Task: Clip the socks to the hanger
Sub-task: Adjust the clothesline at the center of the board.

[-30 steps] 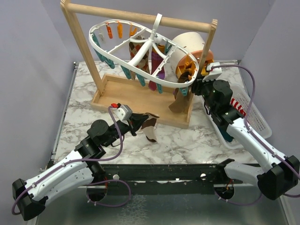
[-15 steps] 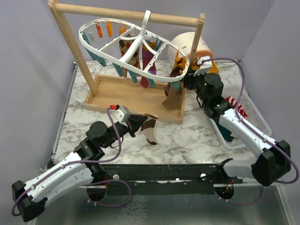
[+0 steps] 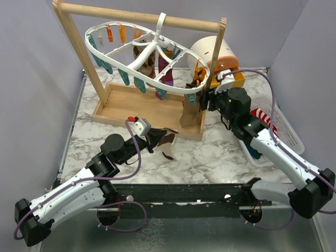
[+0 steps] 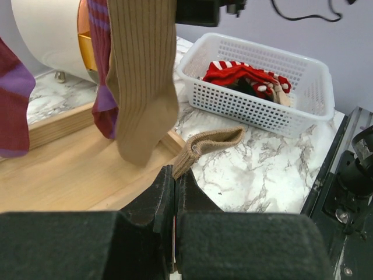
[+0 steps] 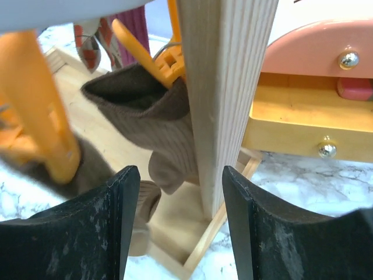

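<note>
The hanger [image 3: 139, 55] hangs from the rack's [image 3: 142, 106] bar, with a tan sock [image 3: 190, 111] and a maroon sock [image 3: 167, 73] clipped under it. Only the right wrist view shows an orange clip [image 5: 143, 55] biting the tan sock's cuff, and the right gripper [image 5: 178, 175] spread wide before the post. The left wrist view shows the left gripper [image 4: 175, 178] pinched on a loose sock [image 4: 207, 146], and a basket [image 4: 256, 105] holding more.

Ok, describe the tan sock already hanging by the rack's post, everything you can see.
The tan sock is soft ribbed knit, hanging limp, cuff up, toe down over the wooden tray. An orange clip on the white hanger pinches its cuff. The wooden post stands close beside it, a maroon sock next to it.
</note>
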`<state>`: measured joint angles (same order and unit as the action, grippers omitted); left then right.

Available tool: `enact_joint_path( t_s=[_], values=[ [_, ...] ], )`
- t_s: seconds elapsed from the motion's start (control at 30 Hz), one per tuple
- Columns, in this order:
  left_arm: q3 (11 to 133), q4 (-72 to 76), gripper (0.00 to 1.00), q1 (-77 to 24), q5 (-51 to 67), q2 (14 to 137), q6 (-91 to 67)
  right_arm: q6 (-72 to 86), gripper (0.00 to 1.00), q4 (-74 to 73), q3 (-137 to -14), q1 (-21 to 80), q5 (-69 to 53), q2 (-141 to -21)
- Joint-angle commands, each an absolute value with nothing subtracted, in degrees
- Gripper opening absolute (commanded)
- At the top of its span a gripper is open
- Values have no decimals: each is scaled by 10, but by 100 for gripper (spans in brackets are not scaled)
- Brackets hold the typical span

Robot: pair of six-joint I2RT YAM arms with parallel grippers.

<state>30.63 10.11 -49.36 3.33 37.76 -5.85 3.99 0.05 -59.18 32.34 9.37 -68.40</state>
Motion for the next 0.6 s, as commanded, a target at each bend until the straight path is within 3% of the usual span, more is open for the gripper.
enact_joint_path(
  t_s=[0.0,0.1,0.27,0.57],
  values=[
    [334,115,0,-497,29,390,-42,48,65,-102,-593,330,107,-615],
    [345,116,0,-497,29,400,-36,54,66,-128,-580,330,103,-556],
    [357,125,0,-497,29,415,-33,35,66,-204,-593,330,-35,-471],
    [375,139,0,-497,4,438,-28,60,63,-260,-699,330,-220,-494]
  ],
)
